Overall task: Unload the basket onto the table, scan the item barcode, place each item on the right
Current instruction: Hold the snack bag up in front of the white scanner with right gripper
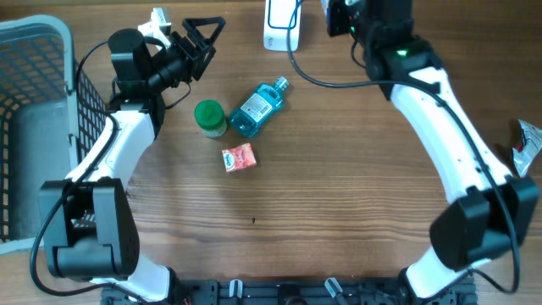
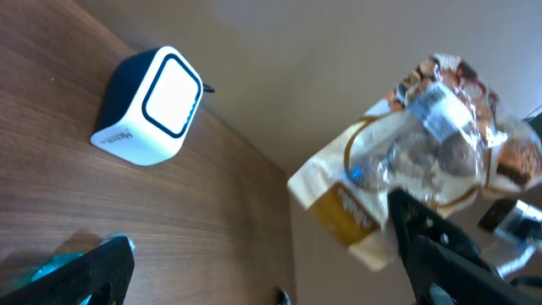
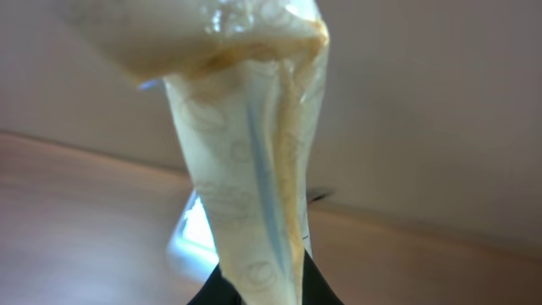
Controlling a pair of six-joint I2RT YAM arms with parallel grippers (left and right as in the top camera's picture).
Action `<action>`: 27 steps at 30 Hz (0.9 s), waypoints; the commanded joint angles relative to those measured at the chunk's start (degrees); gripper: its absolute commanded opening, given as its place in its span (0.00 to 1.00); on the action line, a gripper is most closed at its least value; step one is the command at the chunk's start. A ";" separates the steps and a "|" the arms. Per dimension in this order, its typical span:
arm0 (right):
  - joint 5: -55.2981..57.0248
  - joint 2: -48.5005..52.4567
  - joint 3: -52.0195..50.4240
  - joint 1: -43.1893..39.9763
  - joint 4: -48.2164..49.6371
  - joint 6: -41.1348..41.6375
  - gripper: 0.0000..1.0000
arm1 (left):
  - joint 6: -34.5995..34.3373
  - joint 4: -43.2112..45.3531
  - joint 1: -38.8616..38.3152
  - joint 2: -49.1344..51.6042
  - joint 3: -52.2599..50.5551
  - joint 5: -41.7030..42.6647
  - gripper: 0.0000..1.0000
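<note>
While right fingers (image 3: 318, 295) clench thin edge of snack bag (image 2: 406, 161), held up near scanner (image 1: 279, 24) at top centre: crinkled film may hide barcode, no read; pinch may slip. Left fingers (image 2: 440, 246) spread, empty, close by; may bump bag.

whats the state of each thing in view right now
left gripper: open, empty
right gripper: shut on snack bag
snack bag: held off the table near the scanner
barcode scanner: on table, untouched
mouthwash bottle: on its side, capped
green-lidded jar: upright, lid on
red packet: lying flat
silver packet: at table's right edge
</note>
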 commanded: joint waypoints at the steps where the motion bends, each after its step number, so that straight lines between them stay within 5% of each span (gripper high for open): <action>1: 19.28 5.07 2.40 2.71 4.59 -24.70 0.05 | 4.83 -0.11 0.31 -0.90 1.03 0.35 1.00; 11: 29.24 15.58 2.40 5.86 17.73 -50.18 0.04 | 13.27 -6.99 1.42 -0.90 1.03 -1.77 1.00; 27: 28.35 24.39 2.38 10.99 16.06 -49.24 0.05 | 21.49 -16.83 1.57 -0.90 1.03 -9.27 1.00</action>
